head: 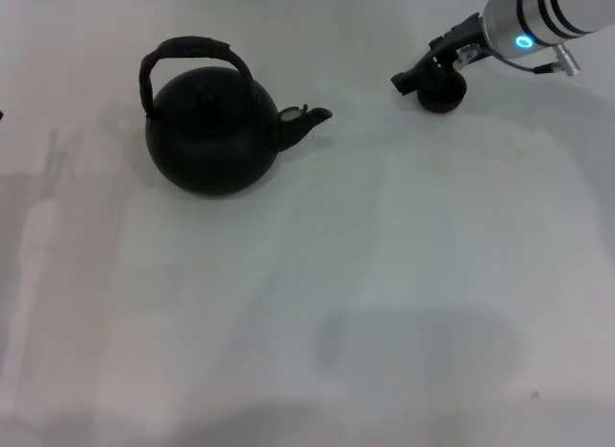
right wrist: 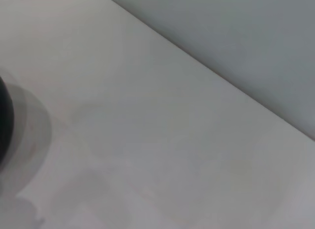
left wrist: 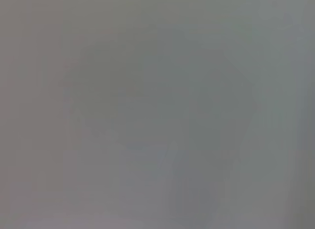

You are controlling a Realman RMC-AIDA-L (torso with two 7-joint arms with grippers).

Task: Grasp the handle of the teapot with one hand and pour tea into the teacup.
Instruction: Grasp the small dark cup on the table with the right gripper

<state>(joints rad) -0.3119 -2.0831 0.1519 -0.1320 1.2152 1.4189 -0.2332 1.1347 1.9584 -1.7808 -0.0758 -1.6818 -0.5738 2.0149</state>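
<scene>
The black teapot stands upright on the white table at the left of the head view. Its short spout points right and its arched handle stands over the lid. The tiny black teacup sits at the far right, well apart from the spout. My right gripper reaches in from the upper right and is right at the teacup, partly covering it. A dark curved edge shows at the border of the right wrist view; I cannot tell what it is. The left gripper is out of view.
The white table spreads wide in front of the teapot and cup. Its far edge meets a grey wall in the right wrist view. The left wrist view shows only a blank grey surface.
</scene>
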